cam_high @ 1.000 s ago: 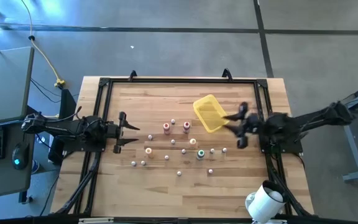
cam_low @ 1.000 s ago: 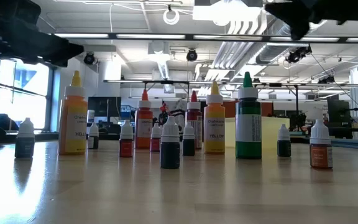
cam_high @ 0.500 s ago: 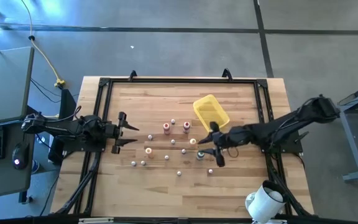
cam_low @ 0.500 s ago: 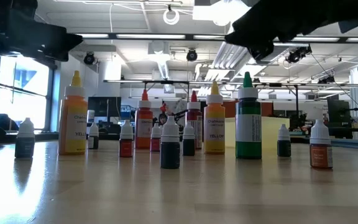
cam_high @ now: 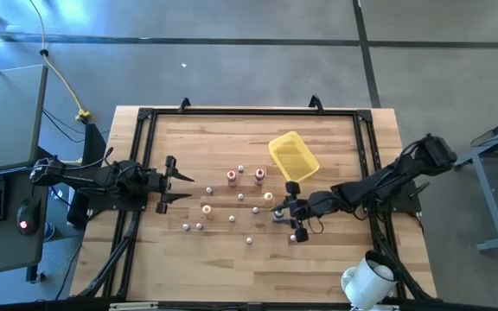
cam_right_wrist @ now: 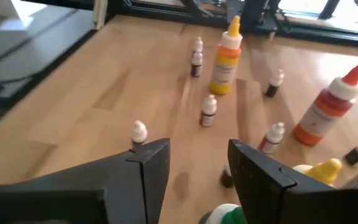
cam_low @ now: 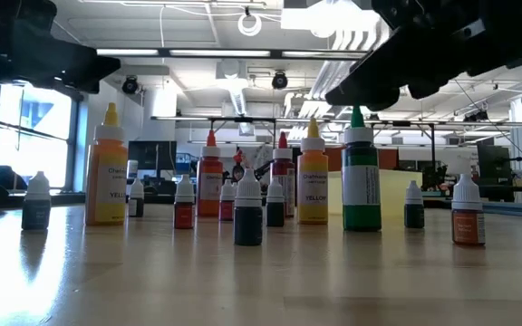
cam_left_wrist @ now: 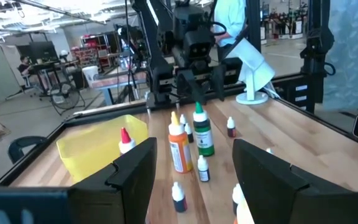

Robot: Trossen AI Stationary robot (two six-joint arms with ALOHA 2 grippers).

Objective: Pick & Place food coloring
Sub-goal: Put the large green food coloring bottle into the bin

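Some fifteen bottles of food coloring, scattered upright across the middle of the bench. Two sizes: tall squeeze bottles and far smaller droppers.

Left to right:

- Left pincer: parked at the bench's left side, fingers spread, nothing between them, well apart from every bottle.
- Tall orange-capped bottle, labelled yellow: leftmost of the tall ones in the low view, small white-capped droppers beside it.
- Two red-capped bottles: near the bench centre, just left of the yellow tray.
- Small droppers: strewn around and between the tall bottles, several toward the near edge.
- Tall green-capped bottle: standing upright near the right pincer.
- Right pincer: reached out over the bottle cluster, fingers apart, gripping nothing; green cap just visible between and below the fingers in the right wrist view, so bottle judged directly under the open jaws.

Handling, judged: light, thin soft plastic, likely to squash a little under pressure; smooth and somewhat slippery; tall and narrow, so easily tipped by a sideways nudge, with neighbours close enough to knock over. Best hold across the labelled body, below the shoulder, not on the tapering cap.
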